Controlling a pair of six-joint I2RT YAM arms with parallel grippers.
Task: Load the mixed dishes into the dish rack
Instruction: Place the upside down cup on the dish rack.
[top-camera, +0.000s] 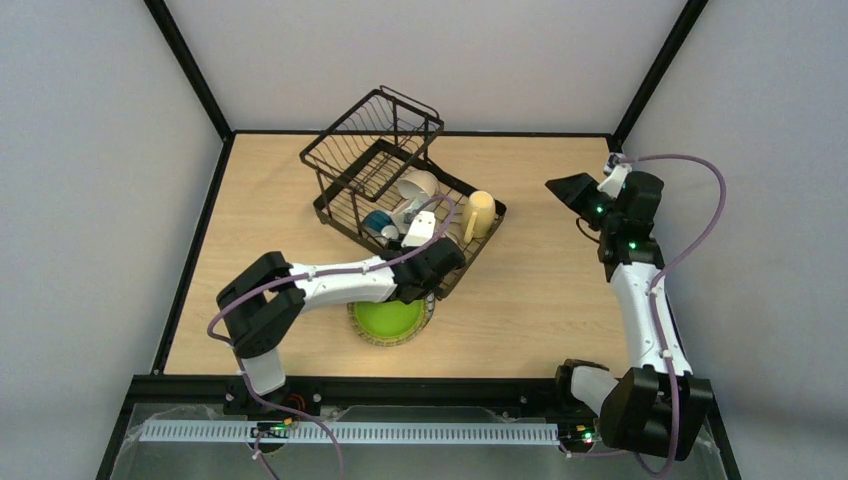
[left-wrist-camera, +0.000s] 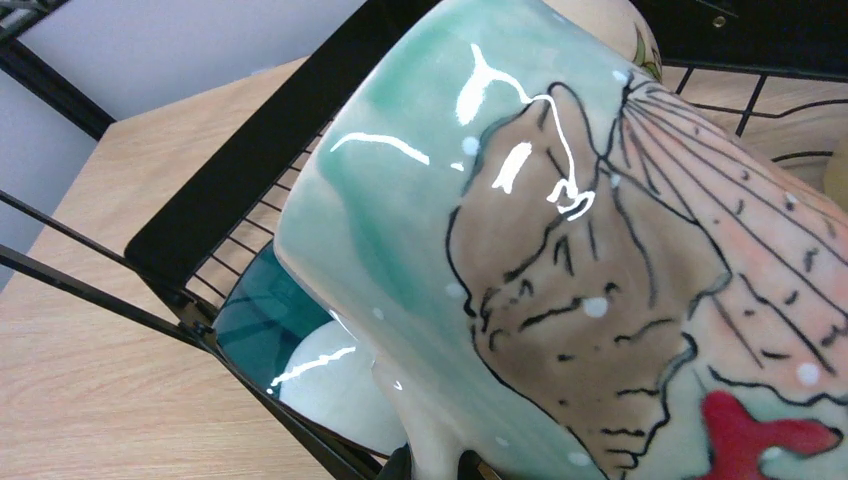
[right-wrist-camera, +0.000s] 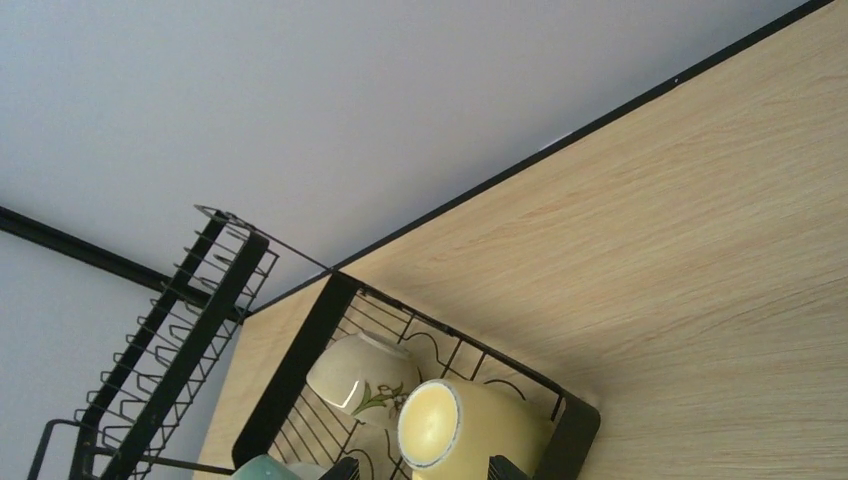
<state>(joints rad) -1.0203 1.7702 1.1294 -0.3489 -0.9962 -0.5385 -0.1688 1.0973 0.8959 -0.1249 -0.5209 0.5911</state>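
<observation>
**Item:** pale blue-green mug (left-wrist-camera: 560, 260), glazed, painted with a shell.

**Holder:** my left pincer (left-wrist-camera: 432, 468). The tips are clamped together on a thin part at the mug's lower end; whether that is rim or handle I cannot tell.

**Position:** tilted over the near edge of the flat tray of the dish rack (top-camera: 372, 160). The mug's long axis runs away from my tips toward the rack's interior. The blue-outside bowl (left-wrist-camera: 250, 320) sits inside the tray, just below and beside the mug.

**Judged next move:** a short lowering, then release. It turns on the free slot beside that bowl, as contact with the bowl looks likely.

**Already racked:** white bowl (top-camera: 418, 185); yellow mug (top-camera: 480, 212), standing upside down at the tray's right end.

**Outstanding:** green plate (top-camera: 388, 320), flat on the counter (top-camera: 540, 300) under my left forearm, just on the near side of the rack. My left arm is much the nearer to it.

**Right pincer** (top-camera: 572, 190): jaws apart and empty, held to the right of the rack, well apart from every dish.
</observation>
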